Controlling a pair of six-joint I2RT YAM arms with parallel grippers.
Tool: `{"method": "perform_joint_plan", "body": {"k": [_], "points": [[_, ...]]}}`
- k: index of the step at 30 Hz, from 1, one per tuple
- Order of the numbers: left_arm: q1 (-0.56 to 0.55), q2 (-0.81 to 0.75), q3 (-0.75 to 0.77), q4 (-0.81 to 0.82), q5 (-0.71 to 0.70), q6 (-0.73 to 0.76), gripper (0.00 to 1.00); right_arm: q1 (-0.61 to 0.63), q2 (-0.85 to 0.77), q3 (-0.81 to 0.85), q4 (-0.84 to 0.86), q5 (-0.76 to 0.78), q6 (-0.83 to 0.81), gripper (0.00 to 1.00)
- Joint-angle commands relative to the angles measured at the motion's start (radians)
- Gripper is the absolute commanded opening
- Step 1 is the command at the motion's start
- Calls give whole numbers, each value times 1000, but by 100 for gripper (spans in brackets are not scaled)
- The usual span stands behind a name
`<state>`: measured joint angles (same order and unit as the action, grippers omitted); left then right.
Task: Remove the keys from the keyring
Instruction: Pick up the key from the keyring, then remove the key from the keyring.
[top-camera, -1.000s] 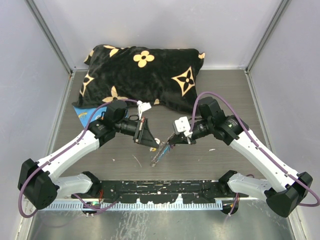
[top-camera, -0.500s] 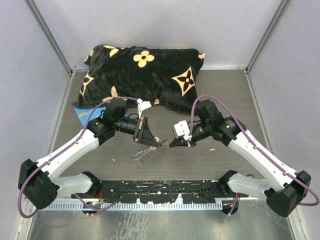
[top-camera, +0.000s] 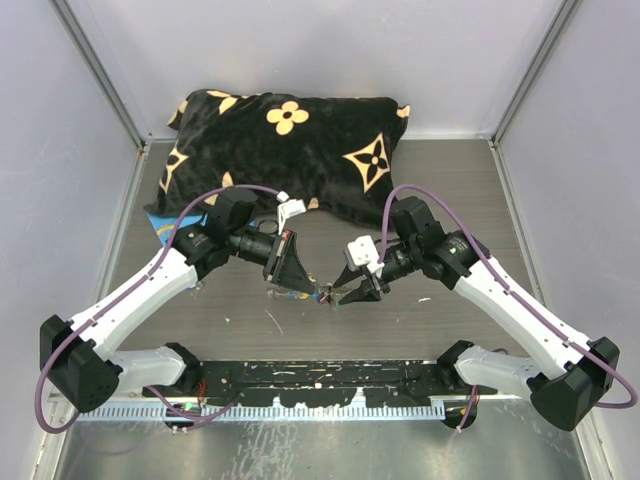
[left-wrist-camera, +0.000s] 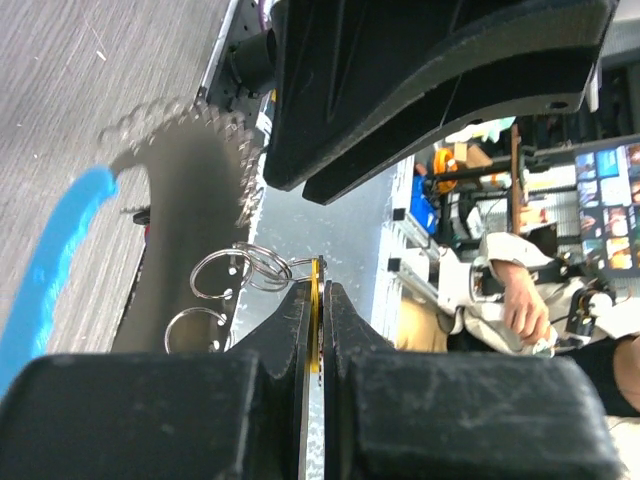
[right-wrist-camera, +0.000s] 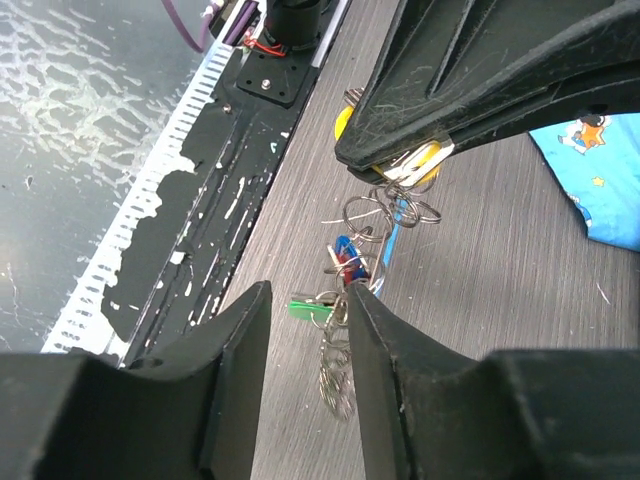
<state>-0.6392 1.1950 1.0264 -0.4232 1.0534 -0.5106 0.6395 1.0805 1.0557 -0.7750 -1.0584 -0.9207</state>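
Note:
My left gripper (top-camera: 303, 287) (left-wrist-camera: 316, 290) is shut on a thin yellow tag (left-wrist-camera: 316, 330) (right-wrist-camera: 424, 160) of the bunch. Small wire rings (left-wrist-camera: 240, 270) hang from the tag. From these hang the keys (top-camera: 326, 294): a blue and red pair (right-wrist-camera: 345, 257) and a green one (right-wrist-camera: 308, 308). The keyring (left-wrist-camera: 185, 170), a grey chain loop with a light-blue section (left-wrist-camera: 60, 250), dangles beside them, its lower end (right-wrist-camera: 336, 385) well above the table. My right gripper (top-camera: 352, 291) (right-wrist-camera: 307, 295) is open, with the green key and rings between its fingers (right-wrist-camera: 380, 350).
A black pillow (top-camera: 285, 150) with gold flowers lies at the back. A blue flat sheet (top-camera: 160, 226) (right-wrist-camera: 600, 180) pokes out under its left end. The black base rail (top-camera: 320, 385) runs along the near edge. Grey walls (top-camera: 60, 150) close both sides.
My right gripper has opened around the hanging keys. The chain, stretched between both grippers before, now hangs from the left gripper alone.

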Motion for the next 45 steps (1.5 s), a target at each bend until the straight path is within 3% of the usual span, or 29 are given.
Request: {"method": "perform_joint_plan", "body": {"k": [1,7,12,17,32,45], "points": [[7,15,125,-189,53,191,0,-9,20,50,82,-44,88,43],[4,64,240,-439,17,403,0,-44,77,100,98,-127,124,43],[4,67,283,-520,11,473,0,-47,121,119,187,-136,161,44],[2,67,292,-528,15,489,0,-34,145,114,216,-206,147,45],[-30,100,306,-519,26,494,0,53,202,83,360,-172,241,44],[-33,98,310,-514,34,495,0,71,199,62,336,-178,196,32]]}}
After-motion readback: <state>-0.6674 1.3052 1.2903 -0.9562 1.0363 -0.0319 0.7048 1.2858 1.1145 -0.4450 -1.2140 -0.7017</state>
